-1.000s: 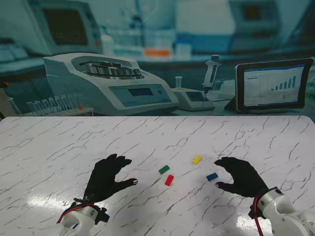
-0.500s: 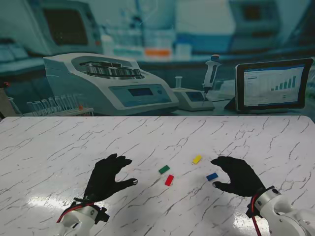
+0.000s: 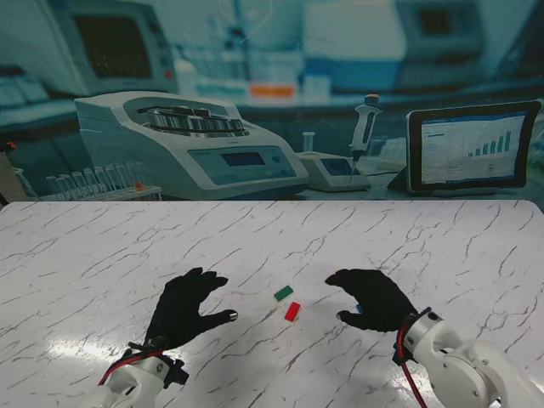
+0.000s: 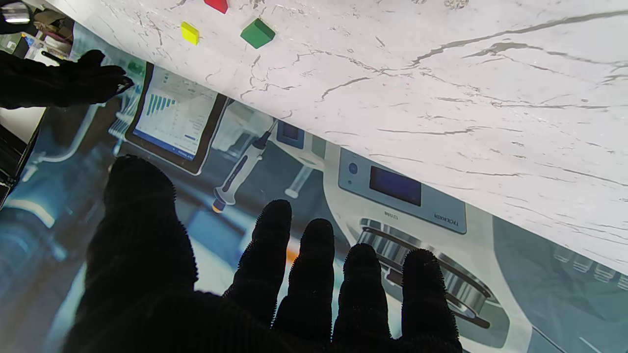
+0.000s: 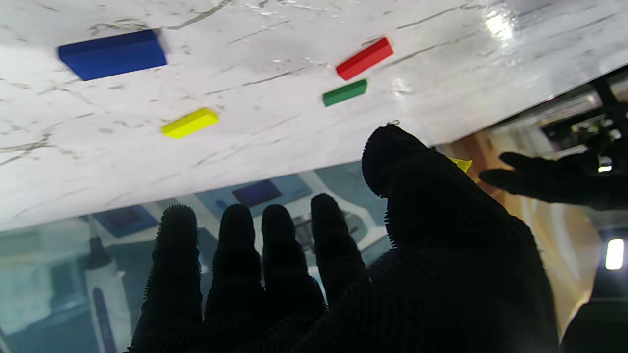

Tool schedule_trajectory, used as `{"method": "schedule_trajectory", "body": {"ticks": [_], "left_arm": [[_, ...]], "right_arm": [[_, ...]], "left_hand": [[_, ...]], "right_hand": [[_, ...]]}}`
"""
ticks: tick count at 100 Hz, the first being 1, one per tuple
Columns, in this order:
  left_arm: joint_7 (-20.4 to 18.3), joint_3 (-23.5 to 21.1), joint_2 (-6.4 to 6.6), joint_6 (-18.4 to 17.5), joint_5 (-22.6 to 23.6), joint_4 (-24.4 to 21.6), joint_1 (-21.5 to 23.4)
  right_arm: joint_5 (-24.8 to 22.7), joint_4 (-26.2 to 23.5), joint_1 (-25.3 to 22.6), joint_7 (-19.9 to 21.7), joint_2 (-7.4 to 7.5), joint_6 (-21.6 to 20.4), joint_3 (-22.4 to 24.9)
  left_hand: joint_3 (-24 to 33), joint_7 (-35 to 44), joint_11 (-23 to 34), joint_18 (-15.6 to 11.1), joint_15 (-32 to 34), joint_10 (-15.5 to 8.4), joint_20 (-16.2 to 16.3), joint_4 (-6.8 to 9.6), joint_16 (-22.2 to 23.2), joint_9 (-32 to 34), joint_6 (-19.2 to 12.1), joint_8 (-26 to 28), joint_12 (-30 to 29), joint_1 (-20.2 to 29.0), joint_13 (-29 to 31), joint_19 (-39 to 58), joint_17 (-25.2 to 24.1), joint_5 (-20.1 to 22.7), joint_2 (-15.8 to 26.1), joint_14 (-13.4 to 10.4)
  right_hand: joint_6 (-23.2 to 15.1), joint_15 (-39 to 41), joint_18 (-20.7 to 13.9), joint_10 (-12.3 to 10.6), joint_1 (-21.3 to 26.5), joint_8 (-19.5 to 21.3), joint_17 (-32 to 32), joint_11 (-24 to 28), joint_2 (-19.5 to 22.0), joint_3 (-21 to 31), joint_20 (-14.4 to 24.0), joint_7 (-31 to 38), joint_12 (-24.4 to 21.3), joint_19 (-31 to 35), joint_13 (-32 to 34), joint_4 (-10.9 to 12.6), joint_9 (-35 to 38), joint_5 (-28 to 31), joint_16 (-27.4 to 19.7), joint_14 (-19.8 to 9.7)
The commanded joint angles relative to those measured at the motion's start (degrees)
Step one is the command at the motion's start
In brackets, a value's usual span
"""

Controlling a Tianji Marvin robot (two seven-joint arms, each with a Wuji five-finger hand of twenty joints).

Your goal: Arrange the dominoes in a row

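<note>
Right hand (image 3: 367, 299) hangs over the blue domino (image 5: 112, 54) and yellow domino (image 5: 190, 122), fingers spread, nothing pinched; judged positioned for a pickup. Green domino (image 3: 283, 292) and red domino (image 3: 292, 311) lie flat just left of it, out of line. Left hand (image 3: 183, 308) waits spread, empty. No containers on the table (image 3: 102, 255).

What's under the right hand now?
From the stand view the right hand covers the yellow domino and nearly all of the blue domino. Its wrist view shows both lying flat on the table, ungrasped.
</note>
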Motion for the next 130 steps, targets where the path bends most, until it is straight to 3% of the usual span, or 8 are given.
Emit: {"method": "schedule_trajectory", "body": {"ticks": [1,56,75,91,130], "left_arm": [[-0.5,0.0,-0.22,-1.3,-0.4,0.2,0.3],[1.1,-0.9,-0.6,-1.3,-1.1,0.7,1.2],[1.6,-0.9,-0.7,-1.4,-1.3,0.9,1.4],[1.9,-0.9,-0.77,-1.3,-1.5,1.0,1.5],[2.2,-0.8,-0.88,-1.1,-1.9,1.0,1.6]], "right_arm": [[-0.4,0.4,0.6,-0.2,-0.55,-0.5,-1.6],[-1.5,10.1,10.4,-6.4,-0.84,2.8,-16.8],[-2.4,12.8,12.0,-8.6,-0.94,3.2,-19.7],[-3.2,15.4,13.7,-11.5,-1.15,3.8,-22.3],[-3.8,20.3,16.9,-17.2,-1.82,4.8,-26.6]], "left_hand": [[-0.8,0.1,0.6,-1.8,0.7,-1.0,0.2,-0.57,-0.3,0.6,-1.5,-0.4,0.2,0.0,0.7,0.3,-0.2,0.2,-0.6,-1.3],[-0.8,0.8,1.2,-1.2,1.3,-1.0,0.8,-0.6,0.0,2.0,-1.5,-0.1,0.6,0.1,1.8,1.4,0.4,1.2,-0.2,-0.9],[-0.8,1.1,1.5,-1.0,1.6,-1.1,1.1,-0.62,0.2,2.9,-1.5,0.1,0.9,0.1,2.4,2.0,0.7,1.6,0.0,-0.9],[-0.9,1.3,1.7,-0.9,1.9,-1.0,1.3,-0.62,0.3,3.3,-1.5,0.2,1.1,0.2,2.8,2.5,0.8,1.9,0.0,-0.6],[-0.9,1.8,2.1,-0.4,2.3,-0.8,1.8,-0.64,0.9,4.7,-1.5,0.5,1.7,0.4,4.3,3.5,1.3,2.4,0.1,-0.1]], "right_hand": [[-1.5,0.3,5.3,-1.0,1.7,1.0,0.3,0.7,-0.9,1.5,0.8,1.0,-0.1,0.5,0.3,-0.9,1.0,1.1,0.4,-1.6],[-3.7,5.0,4.0,-2.4,4.9,2.0,1.6,6.3,-3.2,10.5,-0.6,4.4,1.0,3.7,2.0,-1.9,2.9,3.3,1.5,-2.6],[-4.7,7.1,3.3,-2.7,5.6,2.6,0.8,8.3,-3.8,12.7,-1.6,6.1,2.0,7.6,2.7,-2.1,4.0,4.3,2.4,-2.7],[-6.3,9.3,2.7,-3.1,6.0,3.5,-0.4,10.5,-4.0,14.0,-4.8,8.4,3.1,13.4,3.3,-2.3,4.8,5.5,3.3,-2.8],[-8.5,14.0,1.8,-3.3,6.1,4.7,-1.6,15.4,-4.0,14.9,-7.9,11.3,5.6,19.6,3.8,-2.4,5.7,7.4,5.5,-2.2]]}}
